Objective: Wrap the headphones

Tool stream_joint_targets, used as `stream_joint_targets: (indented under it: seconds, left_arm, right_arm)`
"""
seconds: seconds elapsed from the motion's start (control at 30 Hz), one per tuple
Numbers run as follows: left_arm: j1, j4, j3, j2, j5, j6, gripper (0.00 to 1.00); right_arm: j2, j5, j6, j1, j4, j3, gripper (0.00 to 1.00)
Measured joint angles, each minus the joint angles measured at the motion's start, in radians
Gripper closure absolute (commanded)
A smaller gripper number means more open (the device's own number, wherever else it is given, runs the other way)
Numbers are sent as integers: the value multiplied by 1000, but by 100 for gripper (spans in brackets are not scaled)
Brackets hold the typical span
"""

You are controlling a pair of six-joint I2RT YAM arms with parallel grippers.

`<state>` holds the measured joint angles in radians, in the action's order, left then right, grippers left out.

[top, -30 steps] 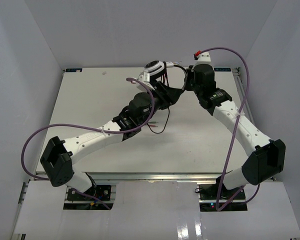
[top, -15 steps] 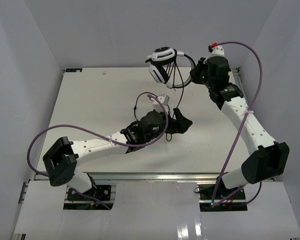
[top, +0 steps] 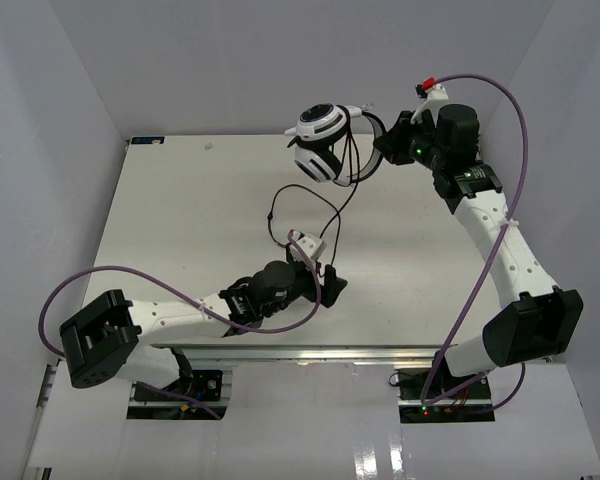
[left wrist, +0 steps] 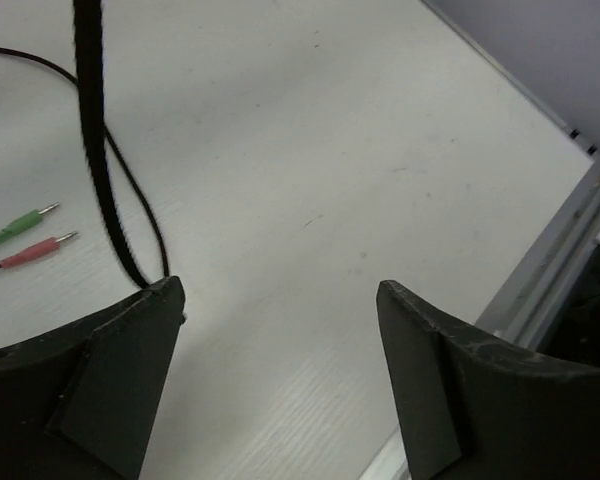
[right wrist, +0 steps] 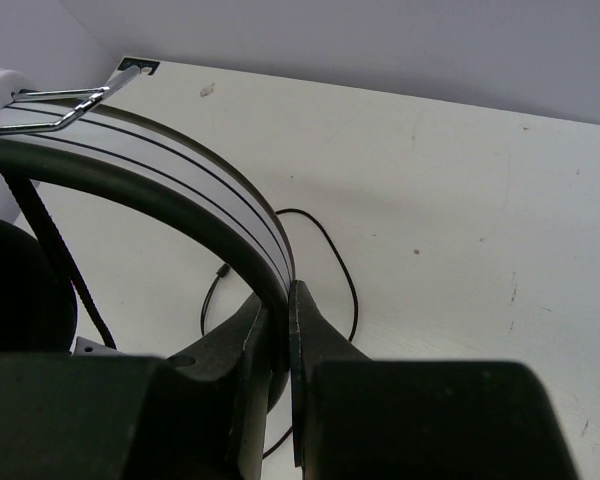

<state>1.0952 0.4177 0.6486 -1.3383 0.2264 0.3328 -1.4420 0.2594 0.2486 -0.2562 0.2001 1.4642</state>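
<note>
Holding the headphones [top: 318, 140] aloft over the table's [top: 180, 220] 12 o'clock edge. My right gripper [top: 385, 150] pinches the thin headband [right wrist: 180, 165]. The right wrist view shows its fingers [right wrist: 315, 340] pressed together on the band, which curves away toward 10 o'clock.

- Cord [top: 310, 215]: drops from the cups, loops on the table near centre, then trails toward 6 o'clock.
- Left gripper [top: 325, 285]: low over the table at about 6 o'clock, jaws spread, nothing between them. In the left wrist view the cord passes just beside the finger at 9 o'clock. I cannot tell whether it touches.
- Green plug [left wrist: 25, 222] and pink plug [left wrist: 38, 250]: flat on the table at 9 o'clock of that view, outside the jaws.

My read is that the step in hand is catching the cord with the left gripper so it can be wound round the headphones.

To do it well:
- Shift the left gripper toward 9 o'clock until the cord sits between the pads, then close.
- Grip a little way up from the plugs so the tail is short.
- Keep the right arm steady and let the left arm carry the cord around.
- Keep tension light. A hard pull could twist the band out of the pinch.
- Watch that the loop lifts off the table without knotting.
</note>
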Motion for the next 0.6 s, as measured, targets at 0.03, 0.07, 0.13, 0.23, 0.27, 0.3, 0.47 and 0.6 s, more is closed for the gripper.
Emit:
stream_joint_targets:
  seconds: [0.03,0.07,0.13,0.23,0.27,0.3,0.47,0.6]
  left_arm:
    - [-2,24,-31,9,3,-23,38]
    - [-5,42,-51,12,4,-44,49]
    - [-12,83,-61,6,4,-75,60]
    - [-24,157,-64,-4,8,-117,60]
    - [-29,184,-66,-7,8,-129,54]
    - [-34,210,-70,-11,7,-140,42]
    - [-58,310,-104,-25,-31,-175,12]
    - [-68,379,-133,-44,-141,-195,7]
  right_arm:
    - [1,16,3,8,0,8,92]
    - [3,31,6,15,1,16,92]
    - [6,57,10,26,1,36,92]
    - [17,90,13,36,4,63,92]
    - [22,101,13,38,6,69,92]
    - [28,113,13,41,7,74,92]
    - [51,172,10,55,9,86,92]
    - [54,197,4,66,16,90,92]
